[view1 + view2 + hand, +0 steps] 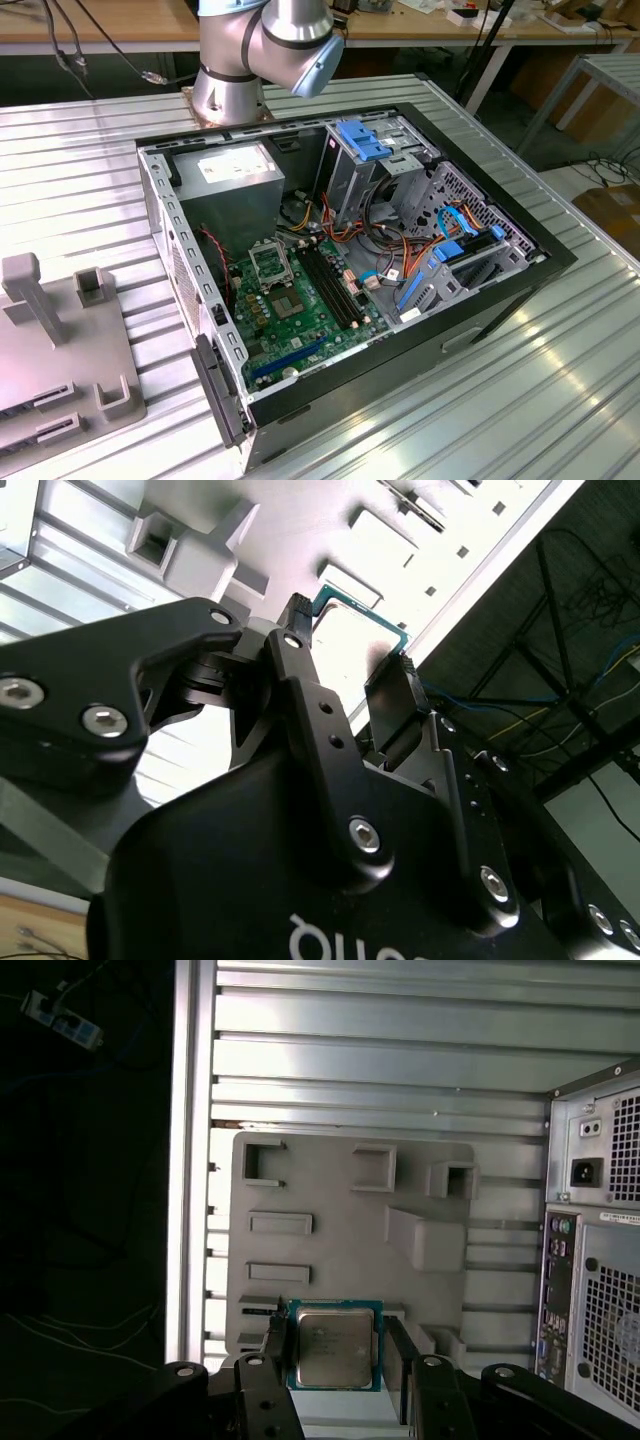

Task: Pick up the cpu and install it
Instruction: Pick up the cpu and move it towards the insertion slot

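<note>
Your gripper [339, 1345] is clamped on the cpu [333, 1350] (flat square, dull silver lid, green rim), holding it above the grey tray [340, 1220], near its edge.

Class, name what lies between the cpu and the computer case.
In the first wrist view, raised blocks of the grey tray, then a strip of ribbed table, separate the cpu from the computer case.
</note>
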Robot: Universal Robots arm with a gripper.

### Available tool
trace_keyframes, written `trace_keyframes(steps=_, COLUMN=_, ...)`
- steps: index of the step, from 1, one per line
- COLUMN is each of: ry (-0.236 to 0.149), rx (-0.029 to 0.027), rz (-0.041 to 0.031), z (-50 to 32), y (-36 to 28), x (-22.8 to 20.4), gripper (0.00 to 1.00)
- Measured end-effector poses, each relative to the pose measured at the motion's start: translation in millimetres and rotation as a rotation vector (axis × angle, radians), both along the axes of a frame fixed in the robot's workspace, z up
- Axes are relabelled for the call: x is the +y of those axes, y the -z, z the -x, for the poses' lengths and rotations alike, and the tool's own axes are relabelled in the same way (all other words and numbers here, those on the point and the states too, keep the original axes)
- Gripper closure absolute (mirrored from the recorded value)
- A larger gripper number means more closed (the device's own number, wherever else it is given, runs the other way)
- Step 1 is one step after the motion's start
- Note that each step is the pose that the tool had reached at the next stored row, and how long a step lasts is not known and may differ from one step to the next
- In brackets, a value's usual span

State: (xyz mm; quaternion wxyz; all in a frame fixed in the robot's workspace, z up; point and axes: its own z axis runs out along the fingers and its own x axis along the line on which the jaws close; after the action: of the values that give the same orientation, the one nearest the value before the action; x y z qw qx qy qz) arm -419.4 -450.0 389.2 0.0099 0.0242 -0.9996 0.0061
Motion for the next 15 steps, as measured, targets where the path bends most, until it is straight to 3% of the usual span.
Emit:
trace_keyframes(steps=4, ry=0.0, rx=0.0, rz=0.0, z=0.0, y=-3.0, x=0.0, gripper=0.53)
trace_keyframes(steps=15, ry=0.0, rx=0.0, rz=0.0, z=-3.2, y=-3.6, x=0.0, gripper=0.53)
